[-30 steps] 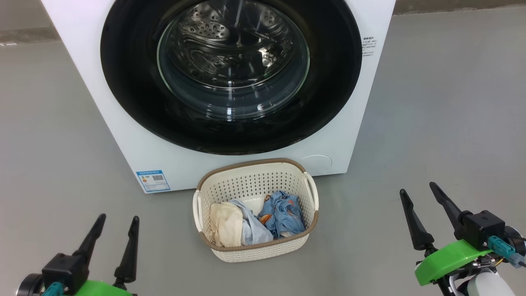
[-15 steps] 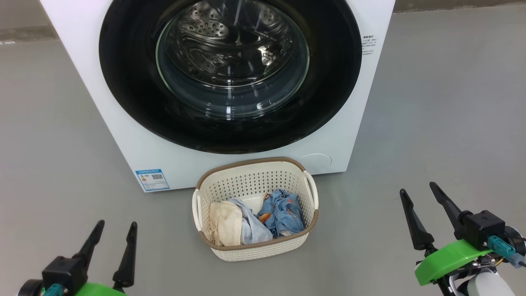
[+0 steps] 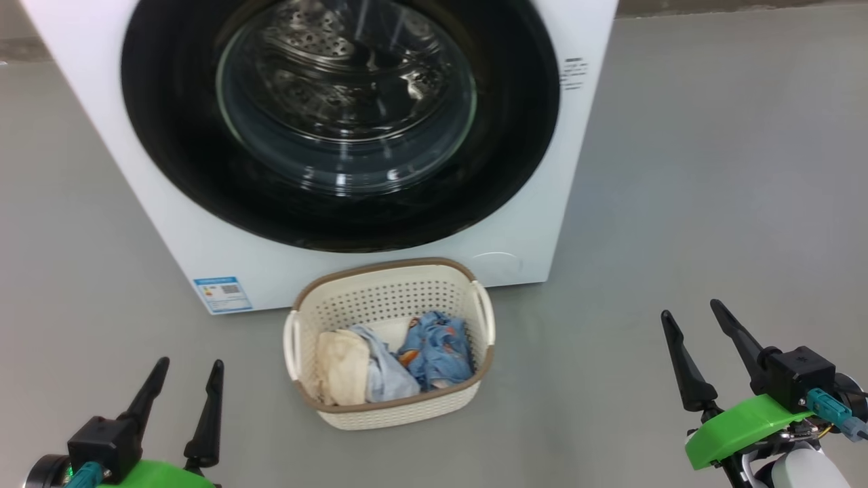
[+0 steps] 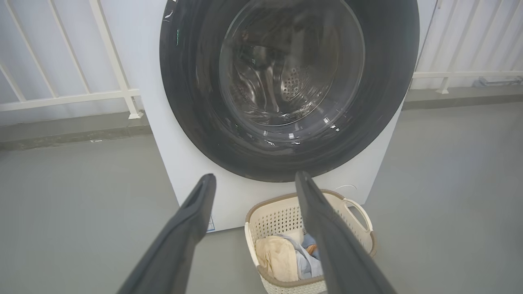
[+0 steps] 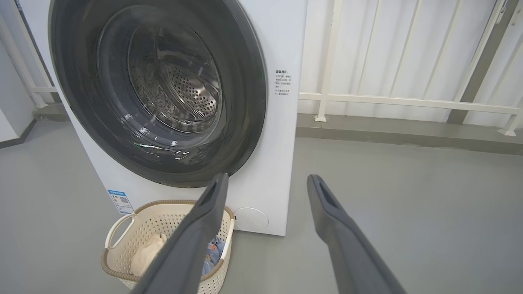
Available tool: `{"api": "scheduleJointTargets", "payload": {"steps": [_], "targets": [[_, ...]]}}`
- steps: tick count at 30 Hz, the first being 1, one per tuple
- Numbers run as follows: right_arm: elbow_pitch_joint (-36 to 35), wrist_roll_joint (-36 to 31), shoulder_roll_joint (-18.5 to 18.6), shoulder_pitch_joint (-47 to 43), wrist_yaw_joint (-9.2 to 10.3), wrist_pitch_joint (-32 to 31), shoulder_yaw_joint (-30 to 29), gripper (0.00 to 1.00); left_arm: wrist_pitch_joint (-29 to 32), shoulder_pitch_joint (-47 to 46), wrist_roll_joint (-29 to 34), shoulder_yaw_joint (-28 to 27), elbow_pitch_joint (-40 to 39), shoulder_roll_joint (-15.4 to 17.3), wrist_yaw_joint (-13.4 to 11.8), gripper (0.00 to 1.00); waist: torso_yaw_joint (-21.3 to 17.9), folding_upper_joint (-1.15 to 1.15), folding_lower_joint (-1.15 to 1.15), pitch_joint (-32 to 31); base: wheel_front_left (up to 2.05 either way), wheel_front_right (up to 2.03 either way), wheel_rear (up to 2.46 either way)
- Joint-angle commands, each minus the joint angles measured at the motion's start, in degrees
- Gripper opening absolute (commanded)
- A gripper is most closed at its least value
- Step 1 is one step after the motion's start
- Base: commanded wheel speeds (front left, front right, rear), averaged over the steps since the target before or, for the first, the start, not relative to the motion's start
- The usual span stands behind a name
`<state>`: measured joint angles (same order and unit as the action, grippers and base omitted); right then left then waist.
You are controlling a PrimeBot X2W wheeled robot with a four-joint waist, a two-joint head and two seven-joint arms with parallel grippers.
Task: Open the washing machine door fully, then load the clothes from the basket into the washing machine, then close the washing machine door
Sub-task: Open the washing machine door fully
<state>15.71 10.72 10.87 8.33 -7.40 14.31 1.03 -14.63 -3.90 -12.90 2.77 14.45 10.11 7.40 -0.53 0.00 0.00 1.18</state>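
My left gripper (image 3: 190,366) and right gripper (image 3: 690,310), each with two long dark fingers, stand wide and empty above the grey floor (image 3: 678,203). Between them, apart from both, sits the cream perforated plastic basket (image 3: 393,415) holding the cream, pale blue and orange-printed clothes (image 3: 397,352). Just behind it stands the white front-loading washing machine (image 3: 169,251). Its round, black-rimmed glass door (image 3: 169,169) is closed.

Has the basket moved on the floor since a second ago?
No. The basket sits the same against the blue sticker on the washing machine; the camera shifted.
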Motion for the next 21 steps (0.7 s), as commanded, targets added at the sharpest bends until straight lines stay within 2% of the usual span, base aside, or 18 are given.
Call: {"api": "scheduleJointTargets", "payload": {"steps": [1, 7, 11, 21], "targets": [[-1.4, -0.2, 0.6, 2.2, -0.09, 0.7, 0.9, 1.00, -0.4, -2.7, -0.2, -2.2, -1.2, 1.1, 0.1, 1.00, 0.0, 0.00, 0.00, 0.1, 1.23, 1.23, -2.46], [-1.5, -0.3, 0.4, 2.3, -0.09, 0.7, 0.6, 1.00, -0.4, -3.4, -1.6, -3.1, -1.7, 0.4, 0.1, 1.00, 0.0, 0.00, 0.00, 0.7, 1.22, 1.22, -2.45], [-1.7, -0.3, 0.1, 2.5, -0.09, 0.7, 0.3, 1.00, -0.4, -3.5, 0.9, -4.2, -2.8, 0.0, 0.0, 1.00, 0.1, 0.00, 0.00, 1.1, 0.93, 0.93, -1.86], [-2.0, -0.3, 0.2, 2.1, -0.09, 0.7, 0.2, 1.00, -0.4, -1.9, 2.1, -4.0, -4.2, -0.5, 0.1, 1.00, 0.2, 0.00, 0.00, 0.6, 0.36, 0.36, -0.71]]}}
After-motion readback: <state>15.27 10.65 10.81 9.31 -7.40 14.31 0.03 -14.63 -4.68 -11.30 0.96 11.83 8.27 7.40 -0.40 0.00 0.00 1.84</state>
